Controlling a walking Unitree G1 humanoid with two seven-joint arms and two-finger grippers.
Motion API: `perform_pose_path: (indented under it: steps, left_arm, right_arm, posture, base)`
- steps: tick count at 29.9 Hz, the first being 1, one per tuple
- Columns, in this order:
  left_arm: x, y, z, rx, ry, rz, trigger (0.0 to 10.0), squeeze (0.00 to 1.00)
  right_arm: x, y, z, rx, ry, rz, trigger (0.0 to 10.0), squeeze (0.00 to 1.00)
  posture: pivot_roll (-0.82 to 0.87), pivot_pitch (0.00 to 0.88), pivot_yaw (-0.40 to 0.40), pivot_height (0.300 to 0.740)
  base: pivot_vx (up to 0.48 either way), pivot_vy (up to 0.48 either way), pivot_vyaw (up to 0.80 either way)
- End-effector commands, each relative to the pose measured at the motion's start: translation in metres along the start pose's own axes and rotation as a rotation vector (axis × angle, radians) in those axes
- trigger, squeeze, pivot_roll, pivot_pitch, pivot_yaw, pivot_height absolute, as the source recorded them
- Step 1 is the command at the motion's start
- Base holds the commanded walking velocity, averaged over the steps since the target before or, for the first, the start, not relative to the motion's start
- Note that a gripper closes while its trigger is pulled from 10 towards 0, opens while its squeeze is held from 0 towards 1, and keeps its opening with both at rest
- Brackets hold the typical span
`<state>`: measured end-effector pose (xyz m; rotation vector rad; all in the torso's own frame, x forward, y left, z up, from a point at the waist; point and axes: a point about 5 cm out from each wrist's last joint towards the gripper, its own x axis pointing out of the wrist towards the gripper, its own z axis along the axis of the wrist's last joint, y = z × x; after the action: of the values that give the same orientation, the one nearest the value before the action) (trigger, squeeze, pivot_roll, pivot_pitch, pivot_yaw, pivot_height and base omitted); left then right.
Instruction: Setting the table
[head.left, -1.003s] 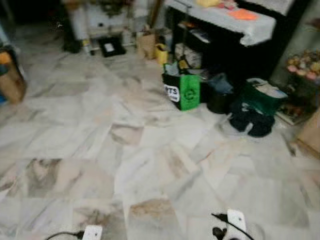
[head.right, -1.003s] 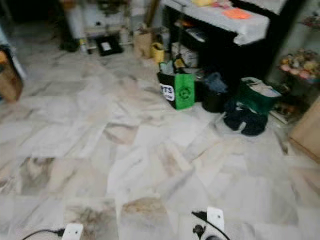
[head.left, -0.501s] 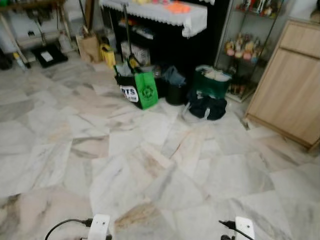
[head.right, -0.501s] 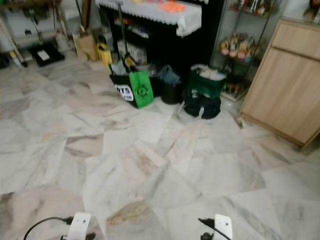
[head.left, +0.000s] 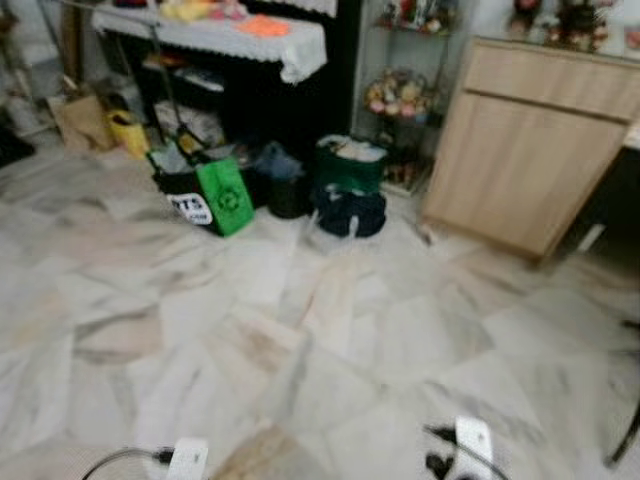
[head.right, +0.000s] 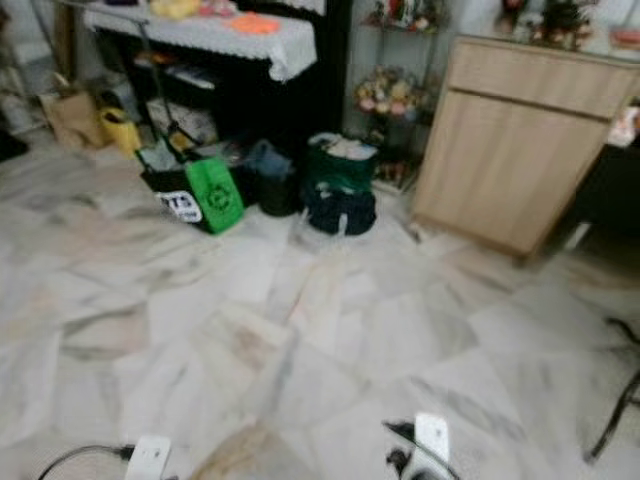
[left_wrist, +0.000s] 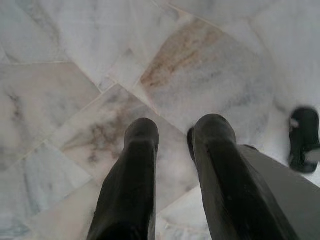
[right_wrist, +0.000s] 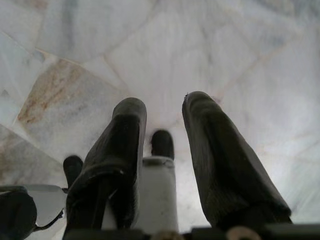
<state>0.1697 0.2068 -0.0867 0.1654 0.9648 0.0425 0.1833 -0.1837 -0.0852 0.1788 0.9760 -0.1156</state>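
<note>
left gripper (left_wrist: 172, 132) hangs over the marble floor (head.left: 300, 330), fingers a little apart, holding nothing. right gripper (right_wrist: 165, 112) likewise, spread and bare. upper left of the frame: green bag (head.left: 222, 196) by a black shelf (head.left: 260, 90); upper right, wooden cabinet (head.left: 530, 150).

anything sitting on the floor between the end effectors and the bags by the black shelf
Nothing visible does. Both end effectors, left and right, hang open over bare marble floor, and that floor runs unobstructed to the green bag and dark bags.
</note>
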Motion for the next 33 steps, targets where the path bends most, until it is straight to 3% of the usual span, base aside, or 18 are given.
perform_pose_path:
  steps: [1,4,7,12,25,33]
  left_arm:
    - [0.0,0.002,0.002,0.005,0.0,-0.004,10.0,0.0]
    - [0.0,0.002,0.002,0.004,-0.002,-0.004,10.0,0.0]
    - [-0.004,0.019,-0.012,-0.004,0.008,0.013,10.0,0.0]
    - [-0.005,0.022,-0.014,0.017,0.003,0.015,10.0,0.0]
    - [-0.006,0.021,-0.018,0.013,0.006,0.012,10.0,0.0]
    - [-0.006,0.019,-0.018,0.009,0.009,0.009,10.0,0.0]
  right_arm:
    - [-0.001,-0.004,-0.004,0.007,0.015,-0.014,10.0,0.0]
    - [-0.001,-0.004,-0.004,0.005,0.015,-0.013,10.0,0.0]
    - [-0.001,-0.005,-0.004,0.002,0.015,-0.014,10.0,0.0]
    - [-0.001,-0.005,-0.004,0.006,0.01,-0.016,10.0,0.0]
    - [-0.001,-0.008,-0.002,0.026,-0.01,-0.033,10.0,0.0]
    - [-0.001,-0.009,-0.002,0.008,-0.004,-0.034,10.0,0.0]
  posture:
    - [0.04,0.0,0.012,0.74]
    - [0.04,0.0,0.011,0.74]
    - [0.04,0.0,0.008,0.74]
    - [0.04,0.0,0.009,0.74]
    - [0.04,0.0,-0.004,0.74]
    - [0.03,0.0,-0.004,0.74]
  base:
    - [0.0,0.0,-0.8]
    - [0.0,0.0,-0.8]
    - [0.0,0.0,-0.8]
    - [0.0,0.0,-0.8]
    - [0.0,-0.46,0.0]
    - [0.0,-0.472,-0.69]
